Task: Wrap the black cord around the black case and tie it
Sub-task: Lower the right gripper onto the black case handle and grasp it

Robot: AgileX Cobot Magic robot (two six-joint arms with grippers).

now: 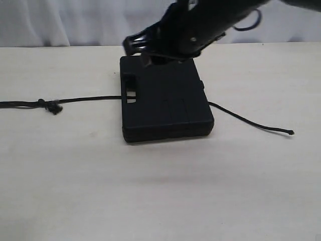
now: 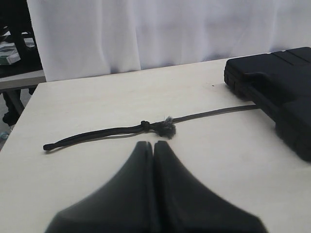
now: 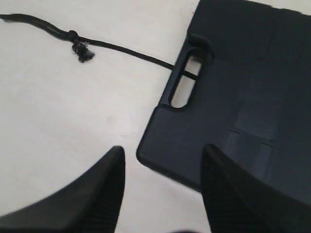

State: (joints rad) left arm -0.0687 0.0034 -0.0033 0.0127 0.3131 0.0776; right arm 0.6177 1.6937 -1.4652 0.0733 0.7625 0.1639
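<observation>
Black case (image 1: 168, 100) flat on table (image 1: 150, 201). Black cord (image 1: 90, 99) passes beneath it, visible through handle slot (image 3: 184, 80), ends trailing on both sides. Right end effector (image 3: 163, 150) wide, empty, over slot-side corner. Left end effector (image 2: 153, 145) pinched closed, empty, near frayed knot (image 2: 166, 127). Best: grasp cord beside knot, carry over lid, keep it taut.

black case (image 1: 168, 100): matte black all over, with faint straight seam lines across the lid (the slot cutout shows pale table through it)
black cord (image 1: 85, 99): black from end to end
frayed knot (image 1: 51, 106): at the case's 9 o'clock, a fuzzy black tuft with greyish tips
table (image 1: 160, 191): plain pale cream, a few tiny dark specks
backdrop (image 1: 50, 22): white cloth with soft grey fold shadows
left gripper (image 2: 153, 145): smooth matte black
right gripper (image 3: 163, 151): black, fingers (image 3: 97, 194) finely grained
</observation>
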